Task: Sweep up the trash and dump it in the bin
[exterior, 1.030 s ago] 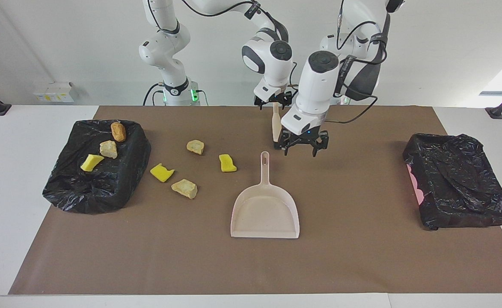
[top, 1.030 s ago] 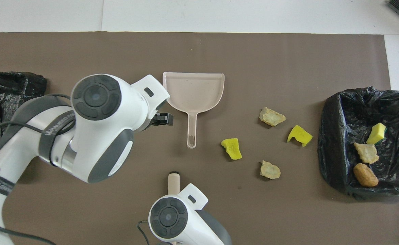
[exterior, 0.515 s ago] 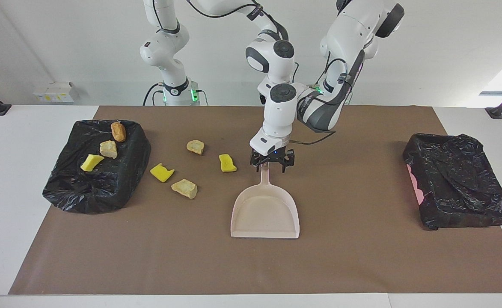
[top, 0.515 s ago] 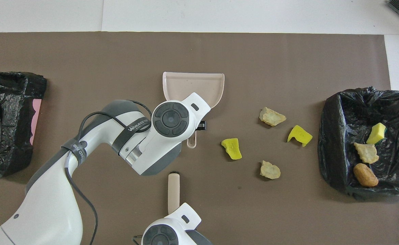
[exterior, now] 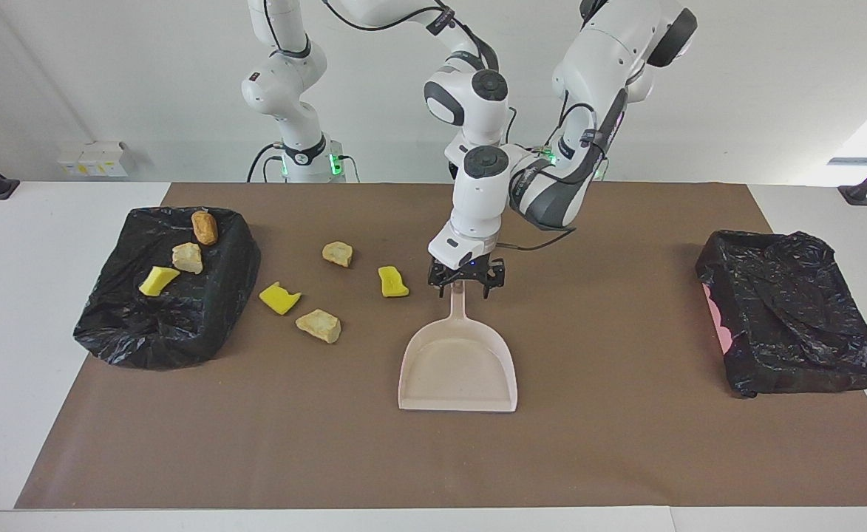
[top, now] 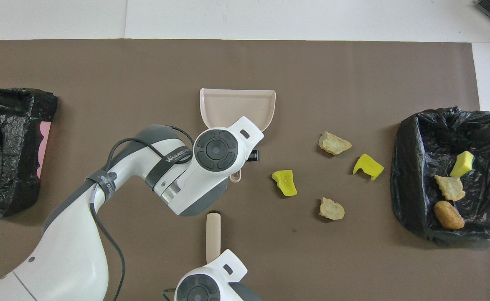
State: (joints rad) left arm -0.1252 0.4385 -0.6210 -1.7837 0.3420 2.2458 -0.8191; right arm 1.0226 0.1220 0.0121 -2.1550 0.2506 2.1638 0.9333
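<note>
Several pieces of trash lie on the brown mat: two yellow sponge scraps (exterior: 392,281) (exterior: 279,298) and two tan lumps (exterior: 337,253) (exterior: 318,325). Three more pieces (top: 449,187) sit in the black-lined bin (exterior: 167,325) at the right arm's end. The beige dustpan (exterior: 459,369) lies flat mid-table. My left gripper (exterior: 465,287) is down at the dustpan's handle, open, one finger on each side. The brush handle (top: 213,234) runs under the right wrist (top: 205,288). That wrist and the left arm hide the right gripper, which is shut on the brush.
A second black-lined bin (exterior: 795,318) with a pink edge showing stands at the left arm's end of the table. The brown mat (exterior: 625,443) covers most of the table, with white table edge around it.
The left arm swung from beside the dustpan down over its handle. The right hand closed on the brush handle. The trash and dustpan have not moved.
</note>
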